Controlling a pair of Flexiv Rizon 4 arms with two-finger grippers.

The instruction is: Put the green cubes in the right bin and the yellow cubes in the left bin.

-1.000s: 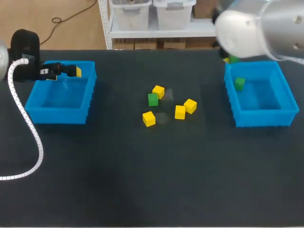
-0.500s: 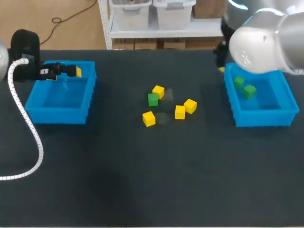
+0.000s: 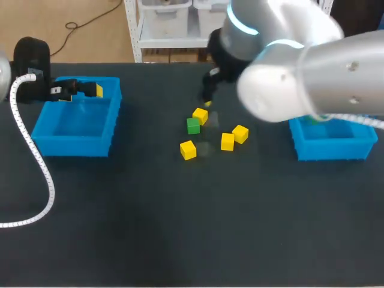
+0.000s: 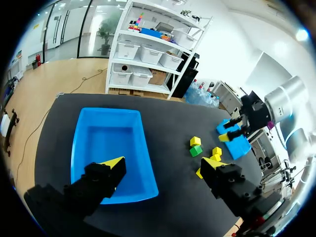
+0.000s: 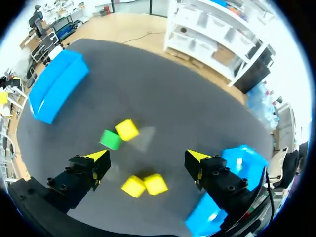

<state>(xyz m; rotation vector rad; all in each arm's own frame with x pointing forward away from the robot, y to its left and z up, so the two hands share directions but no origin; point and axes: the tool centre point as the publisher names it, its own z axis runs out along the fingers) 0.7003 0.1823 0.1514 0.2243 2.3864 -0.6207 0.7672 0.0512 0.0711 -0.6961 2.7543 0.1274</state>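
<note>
Left gripper (image 4: 164, 162), fingers spread and empty, hovers over the left bin (image 3: 78, 117). The green cube (image 3: 192, 126) sits just beside a yellow cube (image 3: 200, 115) at its 1 o'clock, ahead of the right gripper (image 5: 148, 156) (likewise spread). The right bin (image 3: 330, 147) is mostly hidden behind the right arm (image 3: 300, 78). The table (image 3: 180, 240) has its near edge at 6 o'clock, well apart from the cubes.

gripper: right gripper (image 5: 146, 158) has its fingers spread wide, hanging over the dark table (image 5: 187, 113)
green cube (image 5: 110, 139): ahead of the gripper, touching a yellow cube (image 5: 127, 130) (corner to corner, as far as it shows)
yellow pair (image 5: 145, 185): two cubes side by side between the fingers
left bin (image 5: 57, 84): far off past the left finger
right bin (image 5: 249, 165): partly hidden by the right finger
</note>
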